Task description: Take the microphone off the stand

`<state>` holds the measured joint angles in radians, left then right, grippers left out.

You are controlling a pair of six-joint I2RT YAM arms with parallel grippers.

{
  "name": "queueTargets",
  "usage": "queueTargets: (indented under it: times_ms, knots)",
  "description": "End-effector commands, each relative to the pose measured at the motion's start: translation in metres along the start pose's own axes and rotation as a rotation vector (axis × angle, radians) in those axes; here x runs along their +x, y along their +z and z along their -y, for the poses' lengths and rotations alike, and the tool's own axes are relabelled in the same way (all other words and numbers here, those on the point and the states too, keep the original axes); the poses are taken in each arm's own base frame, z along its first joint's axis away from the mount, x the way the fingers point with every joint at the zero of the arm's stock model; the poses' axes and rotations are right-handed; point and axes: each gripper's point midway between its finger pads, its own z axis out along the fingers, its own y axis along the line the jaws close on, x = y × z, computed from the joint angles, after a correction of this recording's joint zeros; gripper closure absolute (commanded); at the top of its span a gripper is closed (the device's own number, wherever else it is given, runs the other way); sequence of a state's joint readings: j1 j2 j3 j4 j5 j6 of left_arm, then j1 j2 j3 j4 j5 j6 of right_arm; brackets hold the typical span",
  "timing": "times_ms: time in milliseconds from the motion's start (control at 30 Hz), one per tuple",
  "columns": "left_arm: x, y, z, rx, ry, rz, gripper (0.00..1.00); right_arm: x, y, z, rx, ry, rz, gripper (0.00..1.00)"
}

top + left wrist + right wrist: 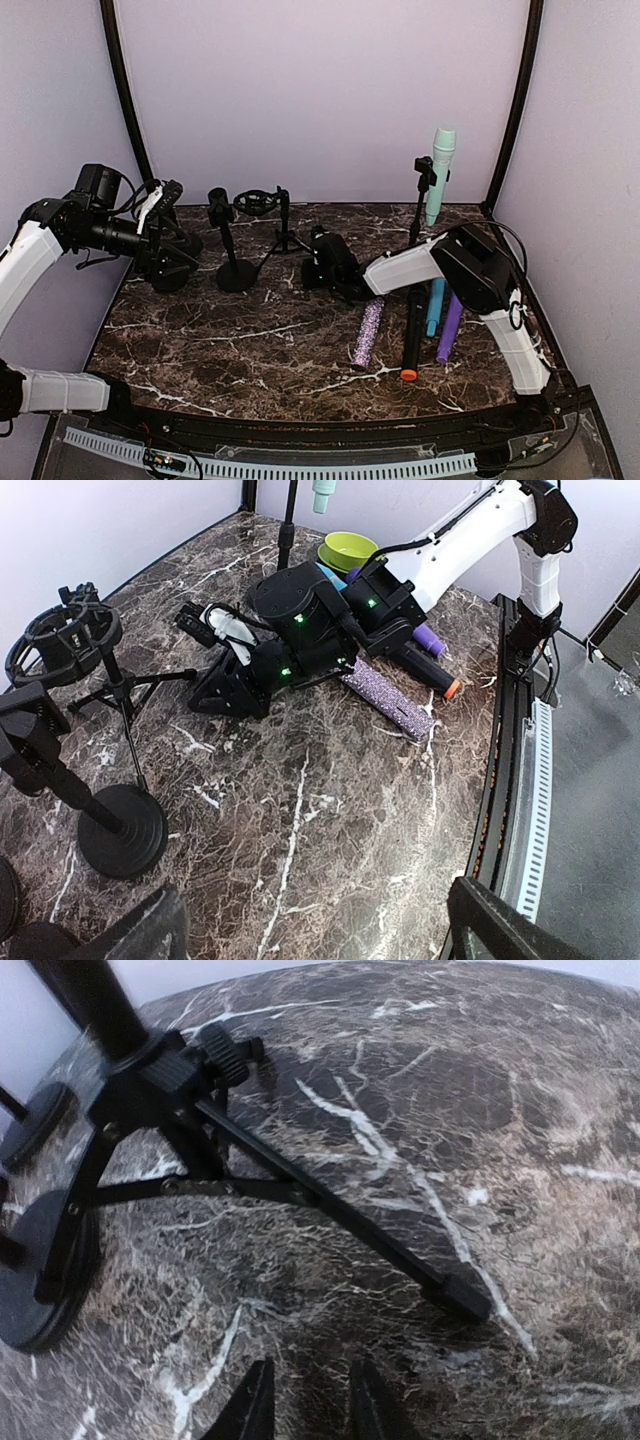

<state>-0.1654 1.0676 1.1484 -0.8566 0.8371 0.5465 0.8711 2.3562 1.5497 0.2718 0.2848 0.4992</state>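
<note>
The mint-green microphone point(441, 170) stands upright in the clip of a thin black stand point(419, 205) at the back right; its lower end shows in the left wrist view point(322, 495). My right gripper point(320, 265) is low over the table's middle, far left of that stand, beside a tripod leg point(330, 1210). Its fingertips point(250, 1410) stand a little apart with only marble between them. My left gripper point(168, 232) hovers at the far left, wide open and empty, its fingers point(520, 920) at the bottom corners of its own view.
Glittery purple point(367, 332), black orange-tipped point(411, 335), blue point(436, 305) and purple point(449, 328) microphones lie at right. A round-base stand point(237, 275), a tripod with shock mount point(262, 203) and another round base point(170, 278) stand at the back left. A green bowl point(347, 550) sits behind my right arm.
</note>
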Motion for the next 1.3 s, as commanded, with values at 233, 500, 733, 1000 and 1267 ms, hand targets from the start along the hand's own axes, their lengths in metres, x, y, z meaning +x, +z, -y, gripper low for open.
queueTargets:
  times_ms: [233, 500, 733, 1000, 1267]
  knots:
    - [-0.005, -0.006, 0.003, -0.004, 0.012, 0.016, 0.08, -0.032, 0.035, 0.043, 0.143, 0.292, -0.083, 0.98]
    - [-0.005, -0.005, 0.001, -0.001, 0.010, 0.016, 0.08, -0.067, 0.044, 0.054, 0.122, 0.284, -0.026, 0.89]
    - [-0.003, -0.004, 0.002, 0.002, 0.004, 0.011, 0.08, -0.084, -0.002, 0.000, -0.017, 0.143, 0.083, 0.70]
    - [-0.002, -0.004, 0.000, -0.003, -0.003, 0.011, 0.08, -0.095, -0.111, 0.004, 0.040, 0.057, 0.201, 0.30]
    - [-0.006, -0.004, -0.002, 0.002, -0.006, 0.022, 0.08, -0.103, -0.223, 0.067, 0.230, 0.028, 0.307, 0.14]
